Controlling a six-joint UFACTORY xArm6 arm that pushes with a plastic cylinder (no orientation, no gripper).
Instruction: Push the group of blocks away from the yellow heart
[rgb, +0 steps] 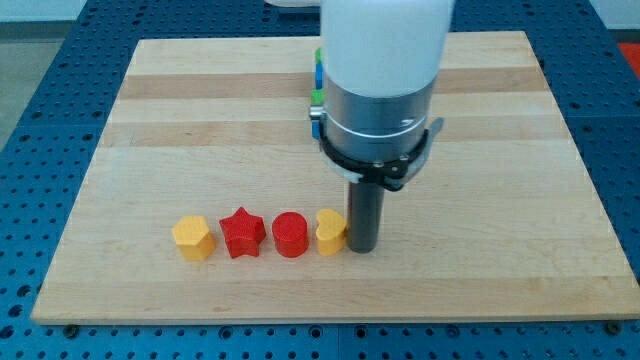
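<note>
Four blocks sit in a row at the lower middle of the frame: two yellow blocks (192, 237) (331, 232) and two red ones, a star (242, 233) and a cylinder (290, 235). One wooden board (500, 150) lies under them.

You've got a white upper housing (385, 40), silver metal collar (375, 110), black clamp ring below the collar, dark rod ending at my tip (361, 248).

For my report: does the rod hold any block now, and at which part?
Nothing is held. My tip only stands against the right side of the rightmost yellow block.
</note>
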